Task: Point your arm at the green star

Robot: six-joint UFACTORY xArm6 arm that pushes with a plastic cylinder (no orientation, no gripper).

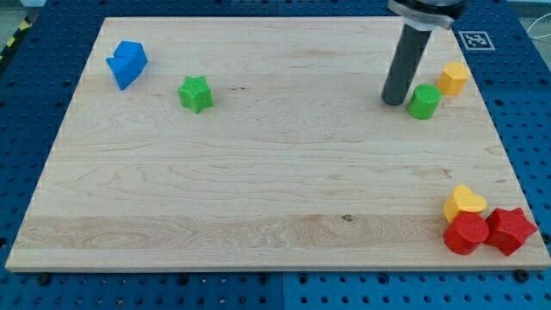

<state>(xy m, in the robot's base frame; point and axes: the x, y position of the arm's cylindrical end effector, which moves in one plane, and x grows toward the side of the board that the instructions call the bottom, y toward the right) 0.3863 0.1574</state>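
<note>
The green star (196, 93) lies on the wooden board (258, 172) at the view's upper left. My tip (394, 102) is at the view's upper right, far to the right of the star. It stands just left of a green round block (424, 102), close to it or touching. The dark rod rises from the tip to the view's top edge.
A blue block (126, 63) lies left of the green star near the board's top left corner. A yellow hexagon block (453, 77) sits up and right of the green round block. A yellow heart block (465, 202), a red round block (467, 233) and a red star (510, 230) cluster at the bottom right.
</note>
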